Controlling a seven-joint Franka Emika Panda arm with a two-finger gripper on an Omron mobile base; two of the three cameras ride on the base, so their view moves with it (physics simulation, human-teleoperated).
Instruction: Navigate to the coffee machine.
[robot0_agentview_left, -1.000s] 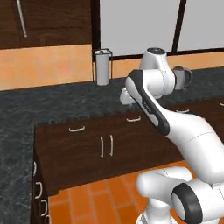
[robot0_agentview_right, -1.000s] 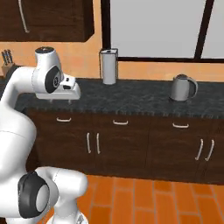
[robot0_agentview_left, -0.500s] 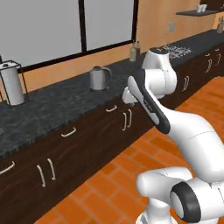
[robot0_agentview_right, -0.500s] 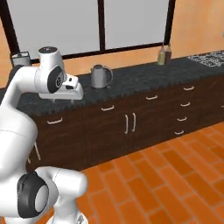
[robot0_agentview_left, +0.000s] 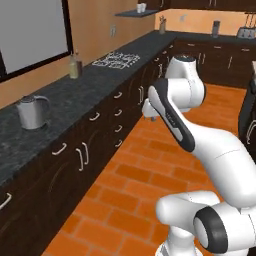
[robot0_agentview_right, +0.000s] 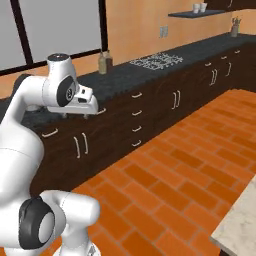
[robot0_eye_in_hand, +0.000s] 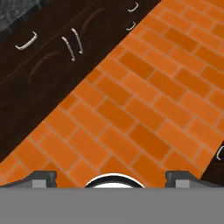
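Observation:
On the far counter at the room's back stands a tall narrow grey appliance (robot0_agentview_left: 216, 28) that fits the coffee machine, though it is too small and distant to make out details. My gripper (robot0_agentview_left: 152, 119) hangs mid-air over the brick floor, well short of that counter, and points down. The right base view has the gripper (robot0_agentview_right: 76, 116) in front of the dark cabinets. The hand view has the gripper (robot0_eye_in_hand: 112, 177) open, its fingertips (robot0_eye_in_hand: 43, 177) wide apart, with nothing between them and bare orange floor beneath.
A long dark counter (robot0_agentview_left: 60, 107) on the left carries a kettle (robot0_agentview_left: 32, 112), a bottle (robot0_agentview_left: 75, 65) and a cooktop (robot0_agentview_left: 117, 59). A low silver toaster (robot0_agentview_left: 245, 32) sits far right. An island corner (robot0_agentview_right: 240, 227) juts in at right. The brick floor (robot0_agentview_left: 150, 170) runs ahead.
The whole scene has swung: the base has turned right, so the window wall and kettle slid left and the cooktop and far counter came into view. The arm's pose is unchanged.

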